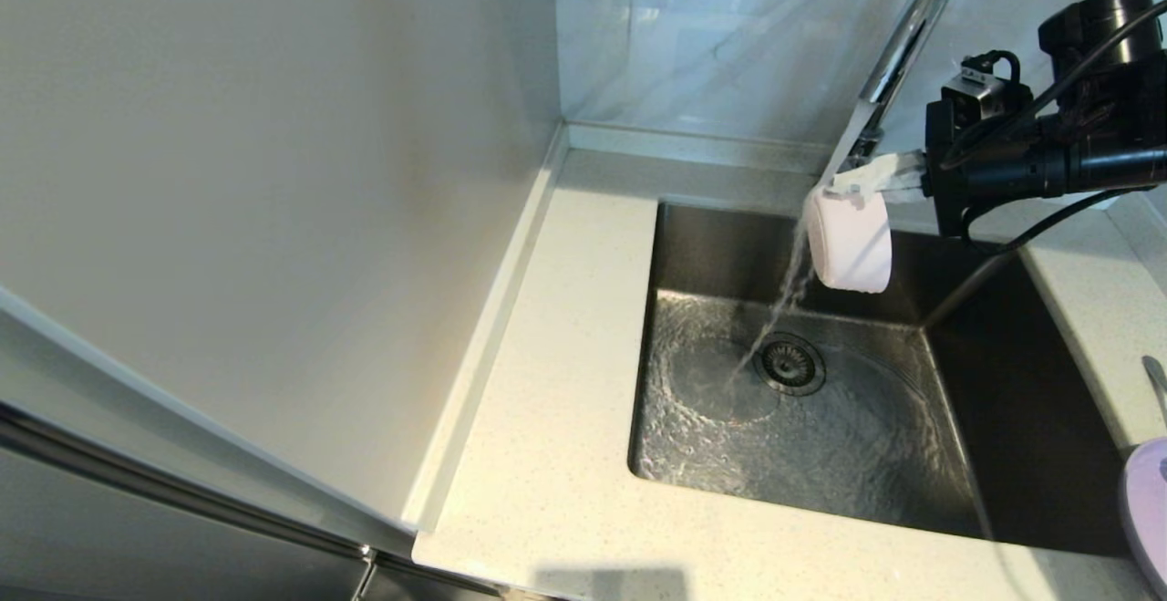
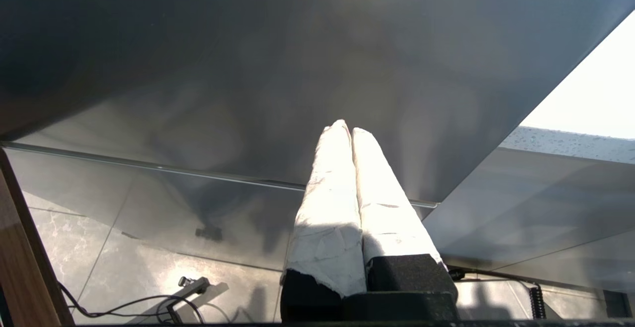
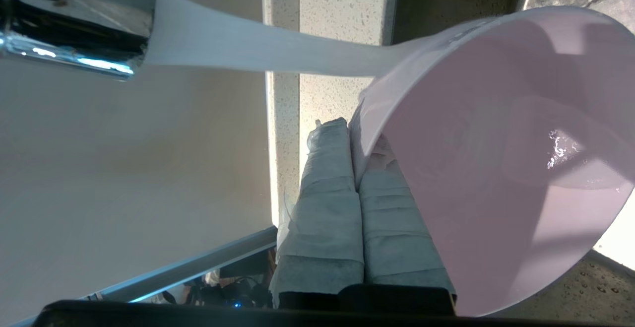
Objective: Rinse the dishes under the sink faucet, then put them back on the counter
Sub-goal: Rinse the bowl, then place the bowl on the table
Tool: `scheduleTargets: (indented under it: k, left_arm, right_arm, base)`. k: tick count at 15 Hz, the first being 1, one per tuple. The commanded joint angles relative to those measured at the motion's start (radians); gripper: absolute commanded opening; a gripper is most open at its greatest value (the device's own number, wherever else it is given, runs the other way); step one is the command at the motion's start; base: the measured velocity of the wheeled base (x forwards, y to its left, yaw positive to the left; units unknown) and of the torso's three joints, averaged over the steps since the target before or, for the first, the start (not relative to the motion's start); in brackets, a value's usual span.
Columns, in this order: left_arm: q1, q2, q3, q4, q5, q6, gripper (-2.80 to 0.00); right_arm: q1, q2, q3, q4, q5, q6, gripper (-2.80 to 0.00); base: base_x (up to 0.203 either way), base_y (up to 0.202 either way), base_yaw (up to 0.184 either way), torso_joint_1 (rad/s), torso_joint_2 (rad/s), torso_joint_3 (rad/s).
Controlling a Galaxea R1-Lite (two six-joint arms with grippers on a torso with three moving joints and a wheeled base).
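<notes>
The counter (image 1: 547, 455) is the big cream speckled slab wrapping around the sink (image 1: 1021, 400), which sits sunk into it with water swirling across the steel bottom around the round drain (image 1: 791, 364). Behind the sink there's a marble wall (image 1: 729, 36), and off to the sink's left a plain beige panel (image 1: 255, 218) runs down to the counter edge.

The faucet (image 1: 898, 45) rises from behind the sink's back rim and it's running, a stream of water (image 1: 789, 291) pouring down toward the drain. The right arm reaches in from the sink's right side, up near the faucet's spout, and the right gripper (image 1: 866, 183) has its jaws pinched tight on the rim of the pink bowl (image 1: 852, 241). The bowl hangs tipped on its side over the back of the sink, right under the spout. In the right wrist view the water (image 3: 258, 49) leaves the spout (image 3: 74, 19) and hits the bowl's (image 3: 496, 168) rim, with the taped fingers (image 3: 322, 208) clamped on the edge next to it.

The lilac plate (image 1: 1151, 510) sits on the counter at the sink's right front corner, only its edge showing, with a bit of the spoon (image 1: 1156, 382) just behind it.

The left gripper (image 2: 347, 133) only shows in its own wrist view, jaws pressed together with nothing in them, nowhere near the sink.
</notes>
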State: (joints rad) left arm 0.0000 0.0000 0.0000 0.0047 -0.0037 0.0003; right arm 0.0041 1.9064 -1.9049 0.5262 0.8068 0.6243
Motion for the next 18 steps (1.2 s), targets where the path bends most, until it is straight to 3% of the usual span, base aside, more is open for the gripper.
scheduleTargets:
  k: [1,5,8,10,13,14,16,18]
  left_arm:
    - [0.000,0.000,0.000,0.000,0.001,0.000,-2.80]
    - [0.000,0.000,0.000,0.000,0.001,0.000,-2.80]
    - [0.000,0.000,0.000,0.000,0.001,0.000,-2.80]
    - [0.000,0.000,0.000,0.000,0.001,0.000,-2.80]
    - [0.000,0.000,0.000,0.000,0.001,0.000,-2.80]
    - [0.000,0.000,0.000,0.000,0.001,0.000,-2.80]
    - [0.000,0.000,0.000,0.000,0.001,0.000,-2.80]
    - [0.000,0.000,0.000,0.000,0.001,0.000,-2.80]
  right_arm:
    - [0.006,0.002,-0.002,0.003,0.003,0.003,-2.80]
    - [-0.039,0.003,-0.002,0.007,-0.013,-0.001,-2.80]
    - [-0.109,0.006,0.008,0.030,-0.028,-0.079,-2.80]
    - [-0.143,0.003,0.022,0.047,-0.107,-0.174,-2.80]
    - [-0.176,-0.033,0.057,0.035,-0.328,-0.375,-2.80]
    - [-0.200,-0.050,0.044,-0.015,-0.368,-0.413,-2.80]
    - [-0.234,-0.075,0.081,-0.146,-0.389,-0.444,-2.80]
    - [-0.239,-0.103,0.251,-0.178,-0.411,-0.518,-2.80]
  base:
    - [0.000,0.000,0.000,0.000,0.00,0.000]
    - [0.000,0.000,0.000,0.000,0.00,0.000]
    - [0.000,0.000,0.000,0.000,0.00,0.000]
    - [0.000,0.000,0.000,0.000,0.00,0.000]
    - [0.000,0.000,0.000,0.000,0.00,0.000]
    - [0.000,0.000,0.000,0.000,0.00,0.000]
    - [0.000,0.000,0.000,0.000,0.00,0.000]
    - [0.000,0.000,0.000,0.000,0.00,0.000]
